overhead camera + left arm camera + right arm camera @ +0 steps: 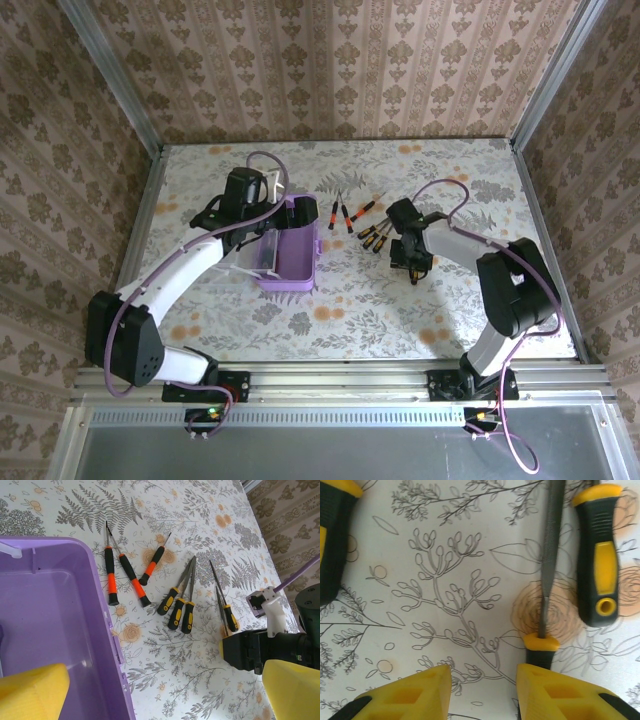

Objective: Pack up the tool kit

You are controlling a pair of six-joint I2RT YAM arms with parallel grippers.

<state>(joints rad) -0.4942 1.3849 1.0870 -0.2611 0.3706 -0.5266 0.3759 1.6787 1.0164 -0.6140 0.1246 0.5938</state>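
The small rectangular lilac-purple plastic case [292, 250] is noted lying open on the floral-patterned table top [400, 320], left of centre, with its clear lid [256, 258] folded out to the left. The left gripper [167, 680] is positioned at the far end of the case with its jaws spread wide, one finger over the case interior, the other over the table to the right; nothing is gripped. Three small screwdrivers with black-and-orange handles [110, 575] are laid just right of the case, slightly fanned, tips pointing far. Further right a cluster of black-and-yellow-handled tools [177, 610] is laid out: three handles side by side and two thinner tools just beside them. The right gripper [485, 680] is positioned low over this cluster. Its yellow fingers [410, 695] are parted, bare table is seen in the gap, and nothing is clamped. A slim file with a yellow collar [550, 555] is seen running under the right-hand finger.
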